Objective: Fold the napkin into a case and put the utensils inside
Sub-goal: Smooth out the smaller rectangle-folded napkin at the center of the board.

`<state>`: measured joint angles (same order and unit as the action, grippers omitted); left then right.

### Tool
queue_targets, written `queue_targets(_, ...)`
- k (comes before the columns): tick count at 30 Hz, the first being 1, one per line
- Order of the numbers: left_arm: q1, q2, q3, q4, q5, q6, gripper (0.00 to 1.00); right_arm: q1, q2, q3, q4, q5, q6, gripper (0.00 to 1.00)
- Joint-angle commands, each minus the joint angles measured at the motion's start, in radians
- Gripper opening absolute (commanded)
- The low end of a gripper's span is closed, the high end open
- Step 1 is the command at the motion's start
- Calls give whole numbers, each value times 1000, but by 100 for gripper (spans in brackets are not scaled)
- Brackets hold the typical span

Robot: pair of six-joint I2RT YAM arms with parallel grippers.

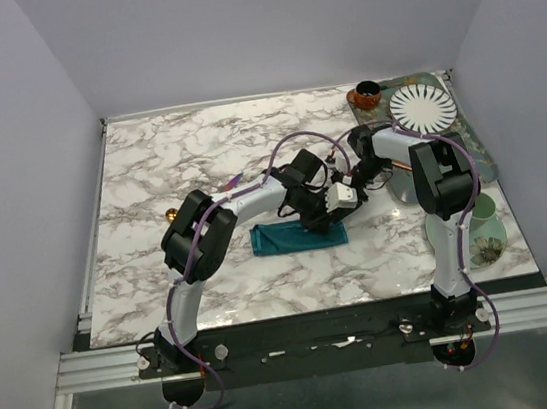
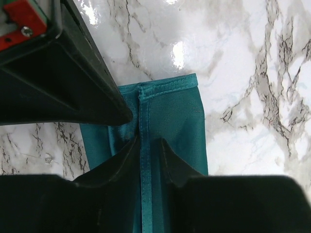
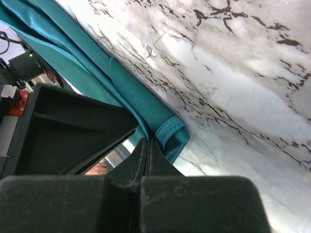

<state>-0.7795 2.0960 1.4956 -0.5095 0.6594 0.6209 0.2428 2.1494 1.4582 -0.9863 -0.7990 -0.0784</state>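
The teal napkin (image 1: 283, 238) lies folded into a narrow strip on the marble table. My left gripper (image 1: 318, 221) stands over its right part. In the left wrist view its jaws (image 2: 148, 141) rest on the cloth (image 2: 175, 116), a little apart, straddling a stitched hem. My right gripper (image 1: 345, 213) is shut. Its tips (image 3: 150, 141) touch the napkin's doubled-over end (image 3: 170, 133); whether they pinch a layer I cannot tell. A gold utensil (image 1: 169, 215) and a thin purplish one (image 1: 236, 180) lie apart on the table to the left.
A tray (image 1: 479, 152) at the back right holds a white fluted plate (image 1: 420, 107) and a brown cup (image 1: 367, 94). A pale green saucer (image 1: 481, 230) sits near the right arm. A copper-pink stick (image 1: 401, 160) lies by the tray. Both grippers crowd the napkin's right end.
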Motion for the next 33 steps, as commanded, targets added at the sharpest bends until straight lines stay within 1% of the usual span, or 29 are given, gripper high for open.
queue_targets(1,-14,13,-15,-18,-75,8,26,1,30,13,0,15,-3,1)
queue_targets(2,-18,13,-20,-18,-81,10,22,1,30,11,0,15,-3,1)
queue_targets(4,-21,13,-23,-18,-86,20,20,1,32,10,1,18,-4,0)
queue_targets(5,-23,12,-26,-18,-93,22,13,1,33,7,1,18,-4,1)
queue_targets(8,-24,-4,-32,-9,-101,11,0,1,30,4,0,23,-12,1)
queue_targets(17,23,-76,-40,26,-72,-44,0,1,29,2,0,21,-27,1)
queue_targets(24,43,-39,-31,0,-84,-36,0,1,27,13,-5,11,-23,1)
queue_targets(27,48,-25,-25,2,-87,-39,0,1,23,16,-6,-8,-17,8)
queue_targets(28,48,-22,-23,2,-86,-43,0,1,20,17,-5,-25,-11,14)
queue_targets(30,48,-16,-18,0,-83,-43,0,1,17,22,-6,-45,-1,20)
queue_targets(31,48,-14,-17,0,-81,-41,0,1,15,25,-8,-55,2,25)
queue_targets(33,48,-14,-15,-1,-76,-38,0,3,14,30,-15,-55,5,28)
